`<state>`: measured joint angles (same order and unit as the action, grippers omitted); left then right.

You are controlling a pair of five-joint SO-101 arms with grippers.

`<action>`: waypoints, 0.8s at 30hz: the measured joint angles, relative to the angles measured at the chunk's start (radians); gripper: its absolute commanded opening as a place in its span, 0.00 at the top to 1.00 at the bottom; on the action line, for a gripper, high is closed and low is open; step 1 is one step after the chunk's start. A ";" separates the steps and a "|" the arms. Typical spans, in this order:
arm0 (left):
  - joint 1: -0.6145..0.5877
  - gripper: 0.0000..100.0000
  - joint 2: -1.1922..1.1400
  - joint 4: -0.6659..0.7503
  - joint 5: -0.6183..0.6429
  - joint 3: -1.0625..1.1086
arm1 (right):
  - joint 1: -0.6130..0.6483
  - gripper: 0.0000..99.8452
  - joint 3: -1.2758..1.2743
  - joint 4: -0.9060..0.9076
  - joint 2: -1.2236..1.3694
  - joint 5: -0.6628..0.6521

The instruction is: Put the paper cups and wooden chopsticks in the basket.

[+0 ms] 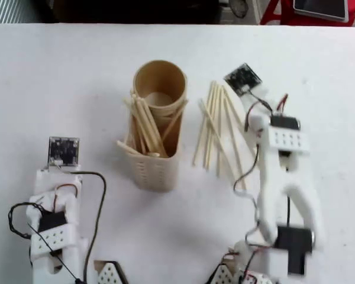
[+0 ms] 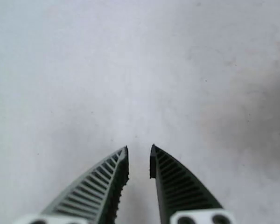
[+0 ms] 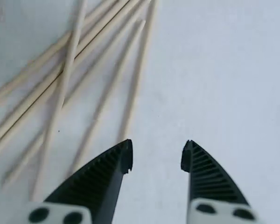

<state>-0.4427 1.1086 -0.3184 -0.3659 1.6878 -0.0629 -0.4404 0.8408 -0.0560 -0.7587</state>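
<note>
Basket (image 1: 157, 173) wall hides lower ends of chopsticks (image 1: 143, 125) inside.

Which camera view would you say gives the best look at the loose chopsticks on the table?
The high view: the whole pile of loose chopsticks lies beside the basket. The right wrist view catches several, cut off, ahead of the right hand. The left wrist view faces the tabletop.

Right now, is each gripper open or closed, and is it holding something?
Left gripper: slightly open, holding nothing.
Right gripper: open, holding nothing, next to the loose chopsticks.
</note>
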 measured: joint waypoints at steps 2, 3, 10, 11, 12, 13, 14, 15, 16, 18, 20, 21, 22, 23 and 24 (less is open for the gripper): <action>0.000 0.90 0.000 0.000 0.000 0.000 | 0.000 0.82 0.063 0.000 0.101 0.000; 0.000 0.90 0.000 0.000 0.000 0.000 | 0.000 0.82 0.091 0.000 0.147 0.000; 0.000 0.90 0.000 0.000 0.000 0.000 | 0.000 0.82 0.298 0.092 0.411 0.000; 0.000 0.90 0.000 0.000 0.000 0.000 | 0.000 0.82 0.327 0.110 0.439 0.000; 0.000 0.90 0.000 0.000 0.000 0.000 | 0.000 0.82 0.354 0.127 0.466 0.000; 0.000 0.90 0.000 0.000 0.000 0.000 | 0.000 0.82 0.381 0.144 0.496 0.000; 0.000 0.90 0.000 0.000 0.000 0.000 | 0.000 0.83 0.407 0.157 0.523 0.000; 0.000 0.90 0.000 0.000 0.000 0.000 | 0.000 0.83 0.430 0.166 0.548 0.000; 0.000 0.90 0.000 0.000 0.000 0.000 | 0.000 0.83 0.454 0.175 0.568 0.000; 0.000 0.90 0.000 0.000 0.000 0.000 | 0.000 0.87 0.494 0.201 0.595 0.000; 0.000 0.90 0.000 0.000 0.000 0.000 | -0.002 0.94 0.543 0.239 0.621 0.000; 0.000 0.90 0.000 0.000 0.000 0.000 | -0.006 0.98 0.566 0.253 0.632 0.000; 0.000 0.90 0.000 0.000 0.000 0.000 | -0.015 0.99 0.585 0.256 0.637 0.000; 0.000 0.90 0.000 0.000 0.000 0.000 | -0.025 0.97 0.598 0.267 0.640 0.002; 0.000 0.90 0.000 0.000 0.000 0.000 | -0.034 0.98 0.608 0.278 0.641 0.002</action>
<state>-0.4427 1.1086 -0.3184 -0.3659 1.6878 -0.0967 0.1672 1.1185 0.5854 -0.7572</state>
